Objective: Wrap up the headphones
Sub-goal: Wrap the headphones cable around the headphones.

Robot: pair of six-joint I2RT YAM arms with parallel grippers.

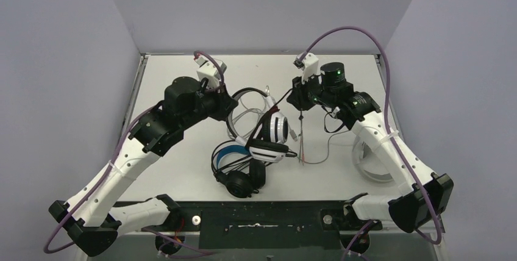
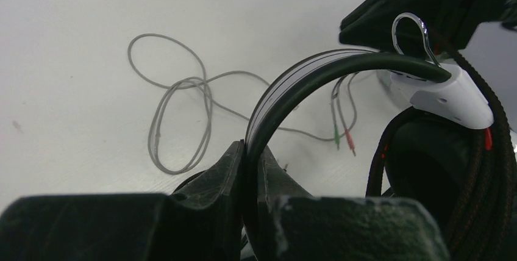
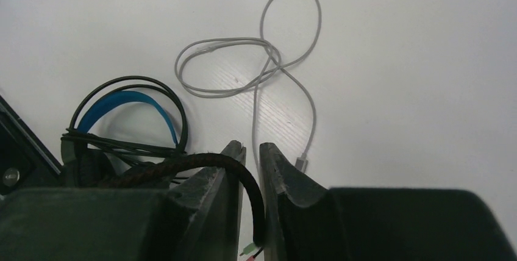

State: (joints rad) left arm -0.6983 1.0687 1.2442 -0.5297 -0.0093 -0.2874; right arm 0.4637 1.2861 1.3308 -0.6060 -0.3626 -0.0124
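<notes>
Snugly in left pincer point(image 2: 251, 152), headband point(image 2: 305, 71).

Top view: even diffuse overhead light, table point(image 1: 177, 175) bright off-white, shadows faint and soft-edged. Wrist views: table near clipping toward the top of frame, thin soft shadow beside the pale cable point(image 2: 189, 81). White glare stripe along the headband point(image 2: 292, 81). Left gripper fingers point(image 2: 213, 191) and braided cable point(image 3: 189, 161) at lower frame are dark, soft-focus, blacks crushed.
</notes>
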